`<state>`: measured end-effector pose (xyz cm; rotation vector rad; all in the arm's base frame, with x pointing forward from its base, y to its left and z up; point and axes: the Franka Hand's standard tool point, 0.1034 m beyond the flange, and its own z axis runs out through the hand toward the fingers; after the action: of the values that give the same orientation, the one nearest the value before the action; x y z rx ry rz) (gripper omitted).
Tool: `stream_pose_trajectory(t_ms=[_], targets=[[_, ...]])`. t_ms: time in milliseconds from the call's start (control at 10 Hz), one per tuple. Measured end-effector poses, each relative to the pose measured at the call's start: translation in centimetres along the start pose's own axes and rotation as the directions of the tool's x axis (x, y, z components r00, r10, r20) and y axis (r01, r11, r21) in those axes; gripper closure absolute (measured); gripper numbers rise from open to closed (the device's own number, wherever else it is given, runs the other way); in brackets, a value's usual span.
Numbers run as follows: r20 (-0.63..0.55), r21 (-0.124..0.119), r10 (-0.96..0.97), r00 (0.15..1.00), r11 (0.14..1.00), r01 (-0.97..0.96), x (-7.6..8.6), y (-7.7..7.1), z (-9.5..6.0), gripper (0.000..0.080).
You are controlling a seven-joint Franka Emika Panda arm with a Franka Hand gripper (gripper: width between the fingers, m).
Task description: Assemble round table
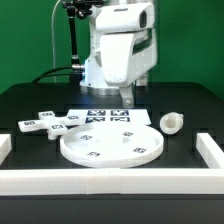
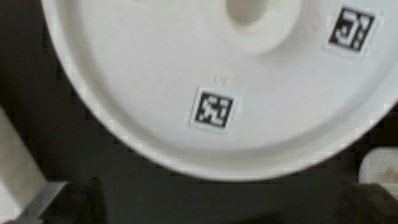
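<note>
The large rimmed round disc lies flat at the table's middle, tags facing up. It fills most of the wrist view. The cross-shaped piece lies at the exterior view's left of the disc. The short cylindrical post lies at its right, apart from it. My gripper hangs over bare table, just beside the disc. In the wrist view my gripper is dark and blurred. Its jaws stand apart with nothing between them.
A white rectangular border wall runs along the front and up both sides. A pale blurred shape shows at one edge of the wrist view beside the disc, and another pale strip at the opposite edge.
</note>
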<state>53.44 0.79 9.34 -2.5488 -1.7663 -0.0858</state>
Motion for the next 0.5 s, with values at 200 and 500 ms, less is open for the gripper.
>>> stream_pose_trajectory(t_ms=[200, 500], targets=[[0.007, 0.017, -0.025, 1.000, 1.000, 0.025, -2.6, -0.9, 1.3, 0.0150], [0.010, 0.037, -0.010, 1.000, 0.999, 0.010, -4.1, -1.4, 3.7, 0.0150]])
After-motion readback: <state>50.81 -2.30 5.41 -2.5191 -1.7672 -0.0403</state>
